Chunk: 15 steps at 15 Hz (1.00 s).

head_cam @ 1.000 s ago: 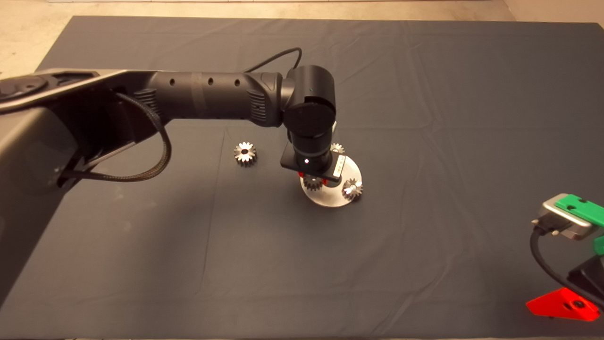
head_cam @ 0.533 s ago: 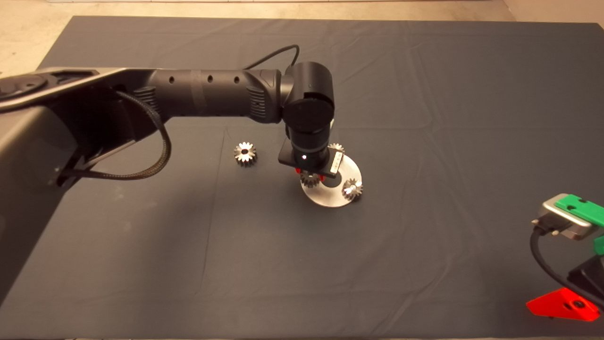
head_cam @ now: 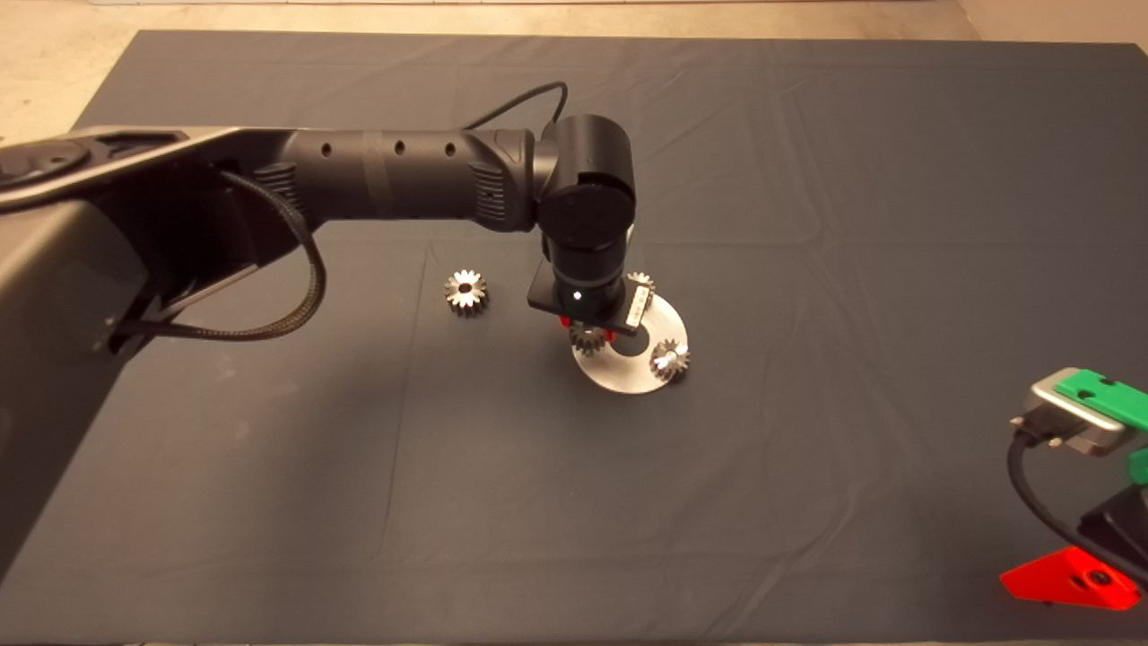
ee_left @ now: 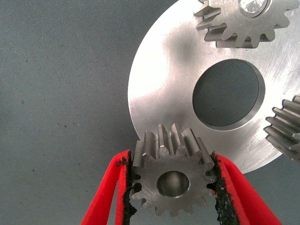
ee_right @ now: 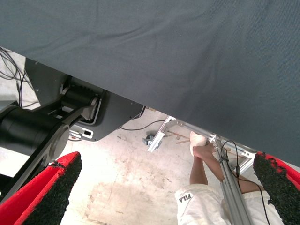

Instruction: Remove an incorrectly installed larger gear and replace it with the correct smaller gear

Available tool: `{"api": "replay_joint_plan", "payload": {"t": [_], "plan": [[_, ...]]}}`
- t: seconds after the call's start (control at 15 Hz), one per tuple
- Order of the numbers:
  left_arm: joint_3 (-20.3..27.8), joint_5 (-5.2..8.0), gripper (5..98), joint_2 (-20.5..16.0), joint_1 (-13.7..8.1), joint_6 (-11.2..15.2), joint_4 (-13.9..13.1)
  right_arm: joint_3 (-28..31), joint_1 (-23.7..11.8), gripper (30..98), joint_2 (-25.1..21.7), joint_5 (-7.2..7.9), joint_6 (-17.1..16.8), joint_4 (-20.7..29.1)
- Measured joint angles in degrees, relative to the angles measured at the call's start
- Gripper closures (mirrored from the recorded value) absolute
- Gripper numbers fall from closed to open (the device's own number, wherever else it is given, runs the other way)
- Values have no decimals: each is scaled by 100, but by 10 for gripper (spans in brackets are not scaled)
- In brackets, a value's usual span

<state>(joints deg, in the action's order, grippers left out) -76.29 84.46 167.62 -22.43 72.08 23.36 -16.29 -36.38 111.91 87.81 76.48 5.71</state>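
The left end effector (ee_left: 171,187) gripped a gear (ee_left: 172,177) between its pads by opposite teeth, bore upward, at the rim of the plate (ee_left: 154,89), apparently fitting the correct smaller one. Beyond it, the plate carried two more gears (ee_left: 243,21) around a round hole. Well off to its side, a loose gear (head_cam: 466,292) lay on the worktop (head_cam: 807,224), likely the removed larger one. The right end effector (ee_right: 161,187) idled wide open.

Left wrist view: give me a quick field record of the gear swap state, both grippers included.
left gripper: shut on the smaller gear, at the edge of the round metal plate
gears on plate: two
plate centre hole: open, mat showing through
larger gear: loose on the mat, beside the plate
right gripper: open, parked at the mat's edge
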Motion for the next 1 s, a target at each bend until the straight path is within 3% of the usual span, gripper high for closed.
{"api": "replay_joint_plan", "payload": {"t": [0.27,1.0], "plan": [[0,83,691,0,0,0,-4,0,0,317,0,1,0,0],[0,101,691,21,2,-10,-34,0,0,317,0,1,1,2]]}}
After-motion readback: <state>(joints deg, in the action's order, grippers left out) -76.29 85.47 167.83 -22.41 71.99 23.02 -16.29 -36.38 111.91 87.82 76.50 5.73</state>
